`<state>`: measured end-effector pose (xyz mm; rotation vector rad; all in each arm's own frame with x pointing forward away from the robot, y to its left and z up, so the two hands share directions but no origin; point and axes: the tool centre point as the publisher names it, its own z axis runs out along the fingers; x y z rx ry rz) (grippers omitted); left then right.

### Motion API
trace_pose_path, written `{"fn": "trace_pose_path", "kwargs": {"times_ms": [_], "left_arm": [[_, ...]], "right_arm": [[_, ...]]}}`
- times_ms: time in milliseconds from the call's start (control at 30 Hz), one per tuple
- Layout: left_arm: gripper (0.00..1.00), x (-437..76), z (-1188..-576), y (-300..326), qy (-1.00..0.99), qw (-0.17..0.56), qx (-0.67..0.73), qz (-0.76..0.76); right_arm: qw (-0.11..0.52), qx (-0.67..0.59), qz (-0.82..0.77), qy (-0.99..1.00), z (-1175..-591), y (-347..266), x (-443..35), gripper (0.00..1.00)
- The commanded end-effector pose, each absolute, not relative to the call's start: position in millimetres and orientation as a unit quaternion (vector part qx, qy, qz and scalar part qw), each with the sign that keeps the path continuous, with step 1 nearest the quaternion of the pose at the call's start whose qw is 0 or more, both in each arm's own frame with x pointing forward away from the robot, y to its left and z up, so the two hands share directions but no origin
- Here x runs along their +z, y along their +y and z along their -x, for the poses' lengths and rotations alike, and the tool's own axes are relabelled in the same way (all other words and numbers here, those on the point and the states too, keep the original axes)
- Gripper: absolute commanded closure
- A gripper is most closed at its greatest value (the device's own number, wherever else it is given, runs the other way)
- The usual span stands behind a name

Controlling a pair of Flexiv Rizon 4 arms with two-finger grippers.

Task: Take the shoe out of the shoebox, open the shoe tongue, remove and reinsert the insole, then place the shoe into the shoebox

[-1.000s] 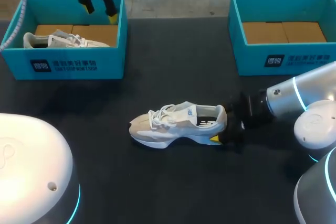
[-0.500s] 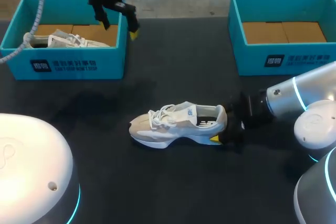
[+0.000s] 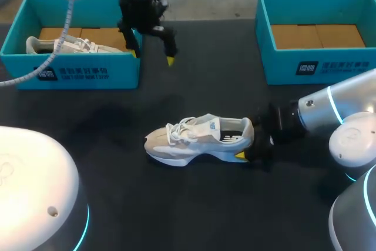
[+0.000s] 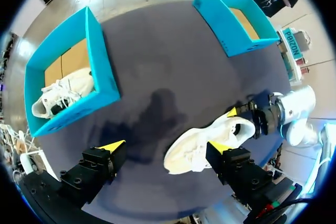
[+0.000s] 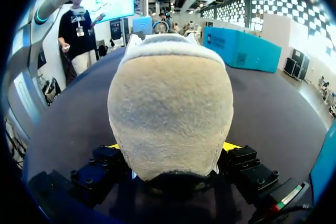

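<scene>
Two risks: right gripper (image 3: 249,144) clamps the shoe (image 3: 197,138) by its heel only, inviting twist; left gripper (image 3: 152,56), fingers apart, could nudge it loose

In head view we can't see far fingertip of our right gripper (image 3: 249,141), hidden behind shoe (image 3: 194,140) heel; box (image 3: 124,72) wall covers pt of 2nd shoe (image 3: 82,46).

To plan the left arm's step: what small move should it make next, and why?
Probably lower the left gripper toward the tongue of the shoe. It hangs open, apart from the shoe, while the right gripper holds the heel, so opening the tongue seems next.
</scene>
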<state>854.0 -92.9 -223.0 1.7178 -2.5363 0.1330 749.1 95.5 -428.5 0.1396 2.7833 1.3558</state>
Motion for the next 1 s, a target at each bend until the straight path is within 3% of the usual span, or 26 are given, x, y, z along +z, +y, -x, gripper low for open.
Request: {"fn": "trace_pose_path", "kwargs": {"times_ms": [33, 1000], "left_arm": [[0.0, -235.1, -845.5, -106.0, -0.821, 0.027, 0.037, -0.569], [0.0, -257.1, -795.7, -146.7, -0.766, 0.021, 0.066, -0.64]], "right_arm": [[0.022, 0.435, -0.046, 0.899, -748.6, 100.4, -432.9, 1.0], [0.022, 0.435, -0.046, 0.899, -748.6, 100.4, -432.9, 1.0]]}}
